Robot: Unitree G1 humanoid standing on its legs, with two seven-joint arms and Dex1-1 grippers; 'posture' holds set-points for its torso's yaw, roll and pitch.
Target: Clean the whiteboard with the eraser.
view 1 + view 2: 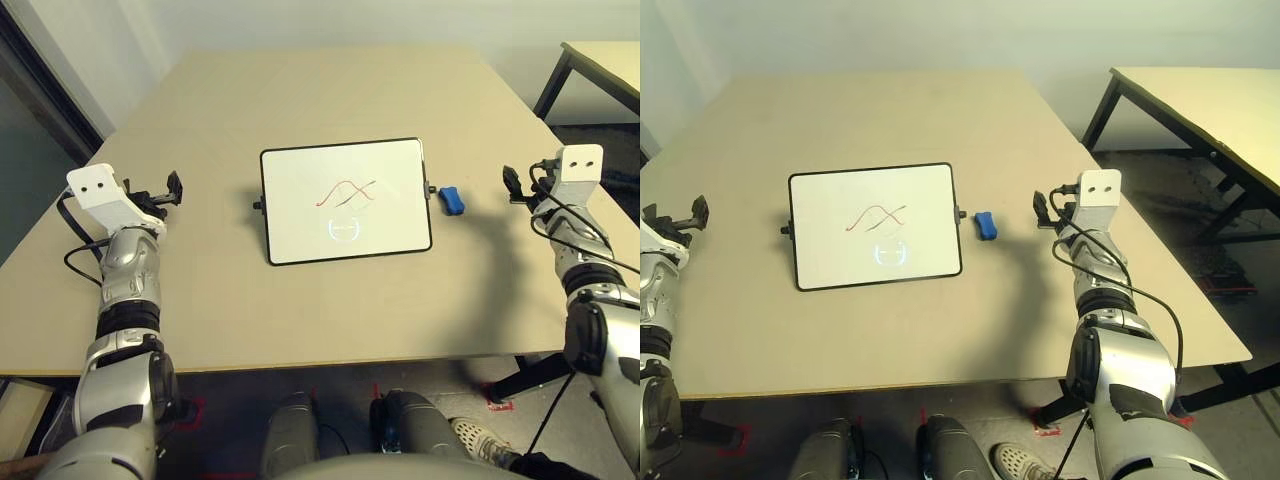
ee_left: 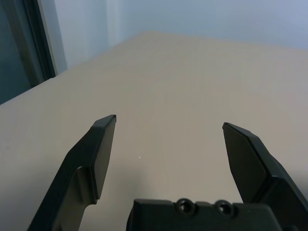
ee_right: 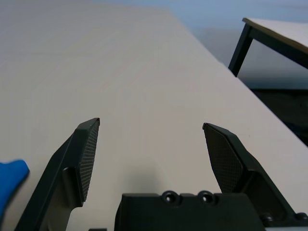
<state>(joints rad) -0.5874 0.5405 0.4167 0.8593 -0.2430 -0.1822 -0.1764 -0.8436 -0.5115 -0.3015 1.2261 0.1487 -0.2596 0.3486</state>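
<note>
The whiteboard [image 1: 345, 202] stands propped up near the middle of the tan table [image 1: 300, 90], bearing red and dark squiggles above a faint bluish circle. The eraser [image 1: 452, 200], a small blue block, rests on the table just beside the whiteboard's right edge, apart from its side knob. The left gripper [image 2: 163, 139] hovers over bare table well to the left of the whiteboard, its fingers spread wide with nothing between them. The right gripper [image 3: 151, 139] hovers to the right of the whiteboard, beyond the eraser, fingers likewise spread and empty. A second table [image 1: 1200, 100] stands farther off to the right of the whiteboard.
</note>
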